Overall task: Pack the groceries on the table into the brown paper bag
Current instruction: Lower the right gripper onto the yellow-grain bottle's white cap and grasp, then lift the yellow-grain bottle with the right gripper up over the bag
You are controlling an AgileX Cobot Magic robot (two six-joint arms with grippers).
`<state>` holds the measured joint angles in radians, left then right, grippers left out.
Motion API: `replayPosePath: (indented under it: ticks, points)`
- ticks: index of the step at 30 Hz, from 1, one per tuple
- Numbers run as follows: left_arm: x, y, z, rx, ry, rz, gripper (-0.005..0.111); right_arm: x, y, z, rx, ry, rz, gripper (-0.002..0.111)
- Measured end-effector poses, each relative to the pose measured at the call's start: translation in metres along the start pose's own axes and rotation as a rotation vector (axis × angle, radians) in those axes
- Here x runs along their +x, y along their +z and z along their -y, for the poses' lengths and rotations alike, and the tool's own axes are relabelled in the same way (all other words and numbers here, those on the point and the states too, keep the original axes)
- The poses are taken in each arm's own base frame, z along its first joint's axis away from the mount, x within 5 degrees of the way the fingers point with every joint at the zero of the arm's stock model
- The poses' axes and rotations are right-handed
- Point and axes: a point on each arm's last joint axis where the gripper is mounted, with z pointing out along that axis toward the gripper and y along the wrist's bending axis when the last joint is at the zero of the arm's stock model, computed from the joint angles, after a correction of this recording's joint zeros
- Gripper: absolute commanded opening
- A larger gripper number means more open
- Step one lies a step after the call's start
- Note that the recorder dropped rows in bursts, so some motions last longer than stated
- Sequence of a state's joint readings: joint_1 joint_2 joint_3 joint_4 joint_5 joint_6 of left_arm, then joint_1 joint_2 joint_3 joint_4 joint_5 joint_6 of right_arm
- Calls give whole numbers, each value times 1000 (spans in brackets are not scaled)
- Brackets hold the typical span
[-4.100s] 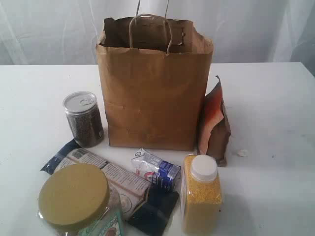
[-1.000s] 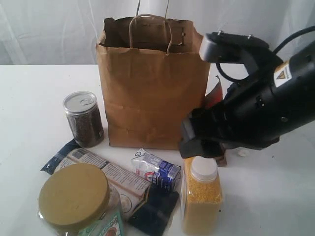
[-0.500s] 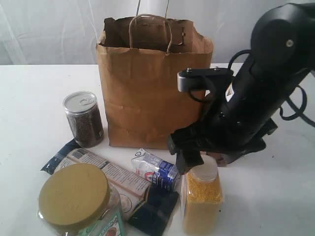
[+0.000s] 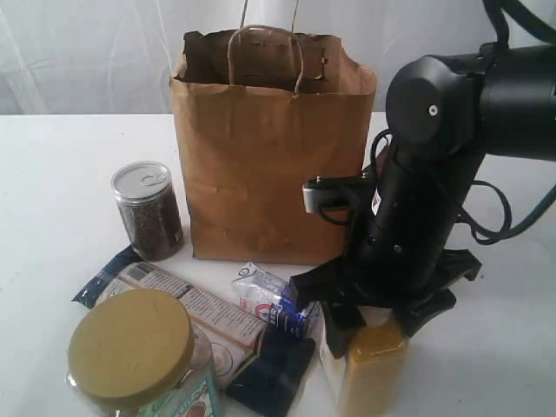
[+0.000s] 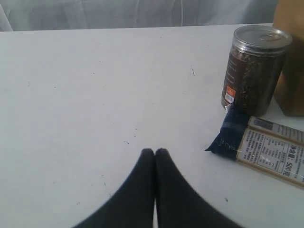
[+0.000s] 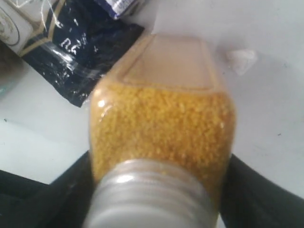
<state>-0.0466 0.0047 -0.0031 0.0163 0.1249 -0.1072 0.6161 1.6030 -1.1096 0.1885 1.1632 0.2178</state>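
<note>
The right arm (image 4: 417,221) is built of glossy black, rounded housings. Its big drum-shaped joint (image 4: 432,110) bears one small pale dot at its centre, a grey flat-faced block (image 4: 316,193) juts from its left side, and thin black cables (image 4: 508,221) loop out on the right. The right tool (image 4: 372,326) spreads into broad, angular black flanges, and its fingers (image 6: 42,199) are matte black with smooth curved edges. The left tool (image 5: 154,152) is two slim matte-black fingers that taper to rounded tips.
</note>
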Motion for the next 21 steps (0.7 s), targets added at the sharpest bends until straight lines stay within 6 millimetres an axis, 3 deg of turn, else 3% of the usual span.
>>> replayPosePath:
  ticks: [5, 12, 21]
  points:
    - [0, 0, 0, 0, 0, 0, 0, 1, -1, 0, 9, 1, -10, 13]
    - [0, 0, 0, 0, 0, 0, 0, -8, -18, -5, -3, -10, 39, 0]
    - [0, 0, 0, 0, 0, 0, 0, -4, -105, -27, -166, -56, 295, 0]
